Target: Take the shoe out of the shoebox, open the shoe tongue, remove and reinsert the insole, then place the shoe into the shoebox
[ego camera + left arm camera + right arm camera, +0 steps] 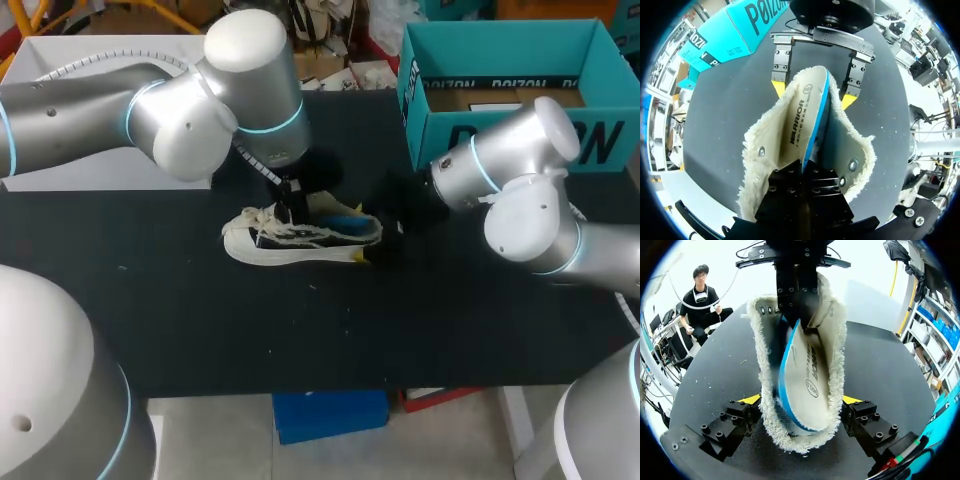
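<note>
A white lace-up shoe (pixel 290 245) with fleece lining (pixel 765 145) stands upright mid-table on the black mat. Its cream insole (pixel 802 115), edged in blue, sticks up partly out of the shoe's opening (pixel 807 375). My left gripper (pixel 804 167) comes down over the laces (pixel 290 205) and is shut on the insole's front end. My right gripper (pixel 801 402) straddles the heel (pixel 385 240). Its yellow-tipped fingers (pixel 778 87) press the heel from both sides. The teal shoebox (pixel 500 140) stands open at the back right.
A white board (pixel 100 50) lies at the back left under my left arm. The black mat (pixel 300 340) stretches bare in front of the shoe to the table's near edge. The shoebox wall (pixel 725 35) is close behind my right gripper.
</note>
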`<control>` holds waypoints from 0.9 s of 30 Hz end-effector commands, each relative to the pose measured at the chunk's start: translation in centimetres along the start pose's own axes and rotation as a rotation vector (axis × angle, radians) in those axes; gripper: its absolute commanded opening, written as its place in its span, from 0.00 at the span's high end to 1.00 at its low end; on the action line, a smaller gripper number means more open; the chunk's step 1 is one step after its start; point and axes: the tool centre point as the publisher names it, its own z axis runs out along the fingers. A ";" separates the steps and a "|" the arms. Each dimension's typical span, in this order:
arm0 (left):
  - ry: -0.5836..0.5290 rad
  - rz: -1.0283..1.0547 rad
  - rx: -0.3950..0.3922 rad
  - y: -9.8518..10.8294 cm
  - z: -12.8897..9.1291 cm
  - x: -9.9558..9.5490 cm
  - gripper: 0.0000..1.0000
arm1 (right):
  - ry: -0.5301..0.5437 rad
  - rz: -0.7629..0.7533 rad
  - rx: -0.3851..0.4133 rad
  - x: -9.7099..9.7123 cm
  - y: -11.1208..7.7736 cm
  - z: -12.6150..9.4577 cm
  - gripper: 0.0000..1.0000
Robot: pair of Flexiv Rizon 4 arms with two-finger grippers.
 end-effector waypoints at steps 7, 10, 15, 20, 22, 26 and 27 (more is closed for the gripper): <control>-0.009 0.014 0.016 -0.3 0.0 0.2 1.00 | 0.000 0.001 0.003 0.1 -0.2 0.2 1.00; -0.024 0.031 -0.009 -0.8 0.8 0.4 1.00 | 0.000 0.001 0.003 0.1 -0.2 0.2 1.00; -0.022 0.066 -0.038 -1.8 2.3 0.9 1.00 | 0.000 0.001 0.003 0.1 -0.2 0.2 1.00; -0.020 0.075 -0.043 -2.1 2.7 1.1 0.75 | 0.000 0.001 0.003 0.1 -0.2 0.2 1.00; -0.021 0.078 -0.044 -2.1 2.7 1.1 0.58 | 0.000 0.001 0.003 0.1 -0.2 0.2 1.00; -0.025 0.081 -0.044 -2.0 2.7 1.2 0.51 | 0.000 0.001 0.003 0.1 -0.2 0.2 1.00; -0.046 0.086 -0.044 -2.0 2.6 1.3 0.50 | 0.000 0.001 0.003 0.1 -0.2 0.2 1.00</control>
